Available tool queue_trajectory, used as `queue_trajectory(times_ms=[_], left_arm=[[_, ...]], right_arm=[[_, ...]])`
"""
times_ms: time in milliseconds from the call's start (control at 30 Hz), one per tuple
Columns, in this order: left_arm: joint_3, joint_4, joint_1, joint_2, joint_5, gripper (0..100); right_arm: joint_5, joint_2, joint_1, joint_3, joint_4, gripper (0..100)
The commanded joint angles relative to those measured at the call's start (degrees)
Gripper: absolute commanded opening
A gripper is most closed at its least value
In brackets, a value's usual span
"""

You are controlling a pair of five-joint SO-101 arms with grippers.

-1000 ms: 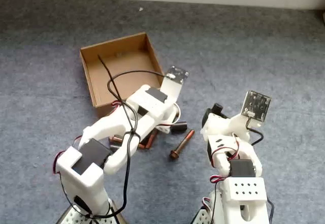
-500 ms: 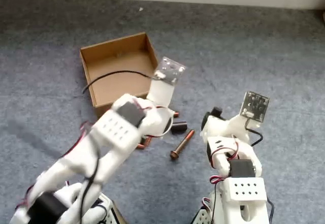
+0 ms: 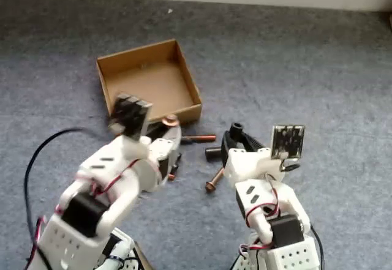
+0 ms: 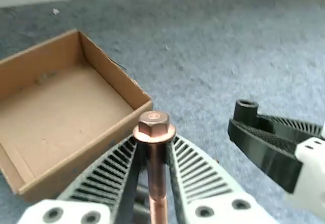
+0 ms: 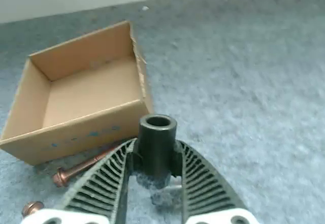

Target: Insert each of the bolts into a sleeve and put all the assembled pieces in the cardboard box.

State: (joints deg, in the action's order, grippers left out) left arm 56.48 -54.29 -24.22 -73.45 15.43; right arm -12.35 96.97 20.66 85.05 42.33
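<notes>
My left gripper [image 4: 154, 147] is shut on a copper bolt [image 4: 154, 132], held head-up near the cardboard box [image 4: 61, 112]. In the high view that bolt [image 3: 170, 121] stands just in front of the box [image 3: 147, 80]. My right gripper [image 5: 156, 152] is shut on a black sleeve [image 5: 157, 137], its bore facing up. The sleeve [image 3: 236, 127] hangs right of the left gripper [image 3: 168, 134], a short gap apart; the right gripper [image 3: 236, 140] shows below it. The sleeve [image 4: 246, 109] also appears in the left wrist view.
Loose bolts lie on the grey carpet: one [image 3: 199, 138] by the box's front corner, one [image 3: 215, 179] nearer the arms, another [image 3: 172, 173] under the left arm. A spare black sleeve [image 3: 212, 152] lies between them. The box is empty.
The left arm has lifted, with a bolt in its gripper. The right gripper has swung left toward it with the sleeve.
</notes>
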Motion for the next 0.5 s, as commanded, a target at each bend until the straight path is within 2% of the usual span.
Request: queue_trajectory(times_ms=[0, 233, 467], left_arm=[[6.29, 6.68, 4.18, -14.20, 0.44, 1], [10.24, 8.88, 4.79, -31.60, 0.53, 1], [9.71, 8.88, 4.79, -30.55, 0.53, 1]], right_arm=[[7.82, 7.69, 7.25, 1.54, 0.13, 0.5], [15.38, 7.60, 18.77, 6.81, -6.90, 0.5], [25.05, 7.60, 25.54, 13.49, -18.59, 0.5]])
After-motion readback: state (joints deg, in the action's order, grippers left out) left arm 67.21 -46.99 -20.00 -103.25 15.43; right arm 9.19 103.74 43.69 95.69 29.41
